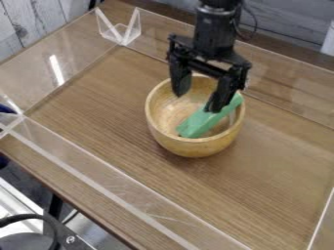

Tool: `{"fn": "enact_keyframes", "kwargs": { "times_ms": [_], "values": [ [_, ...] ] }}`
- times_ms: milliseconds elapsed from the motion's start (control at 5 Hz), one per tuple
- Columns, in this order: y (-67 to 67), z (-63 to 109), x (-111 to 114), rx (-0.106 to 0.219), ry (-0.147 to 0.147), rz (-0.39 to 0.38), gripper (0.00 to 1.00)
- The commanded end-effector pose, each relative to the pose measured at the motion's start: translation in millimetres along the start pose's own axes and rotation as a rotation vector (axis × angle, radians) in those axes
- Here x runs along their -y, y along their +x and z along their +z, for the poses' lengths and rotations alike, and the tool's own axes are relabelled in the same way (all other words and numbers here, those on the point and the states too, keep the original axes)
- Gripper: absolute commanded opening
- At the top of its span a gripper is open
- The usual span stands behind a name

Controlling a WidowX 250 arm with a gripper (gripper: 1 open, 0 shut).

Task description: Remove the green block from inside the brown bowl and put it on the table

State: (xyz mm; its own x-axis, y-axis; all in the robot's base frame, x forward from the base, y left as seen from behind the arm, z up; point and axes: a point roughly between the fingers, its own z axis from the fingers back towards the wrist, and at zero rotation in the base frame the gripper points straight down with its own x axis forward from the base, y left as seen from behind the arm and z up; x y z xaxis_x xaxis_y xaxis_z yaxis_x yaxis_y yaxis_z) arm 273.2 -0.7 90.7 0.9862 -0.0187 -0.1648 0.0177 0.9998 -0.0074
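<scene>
You're looking at a lab-style test bench: a wood-grain table (117, 117) fenced by clear acrylic walls (78, 171), with a robot arm (216, 24) mounted over it.
</scene>
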Motion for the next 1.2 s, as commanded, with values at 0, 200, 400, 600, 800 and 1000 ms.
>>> {"fn": "enact_keyframes", "kwargs": {
  "times_ms": [0,200,400,600,800,1000],
  "values": [
    [3.2,0.2,-4,0.032,-0.007,0.006,1.0],
    [3.3,-6.9,-6,0.03,-0.016,0.007,1.0],
    [5.2,-11.5,-6,0.031,-0.022,0.004,1.0],
    [7.1,-12.2,-6,0.041,-0.027,-0.002,1.0],
    [7.8,-11.0,-5,0.049,-0.03,-0.007,1.0],
    [8.5,-9.7,-5,0.058,-0.033,-0.012,1.0]
  ]
}}
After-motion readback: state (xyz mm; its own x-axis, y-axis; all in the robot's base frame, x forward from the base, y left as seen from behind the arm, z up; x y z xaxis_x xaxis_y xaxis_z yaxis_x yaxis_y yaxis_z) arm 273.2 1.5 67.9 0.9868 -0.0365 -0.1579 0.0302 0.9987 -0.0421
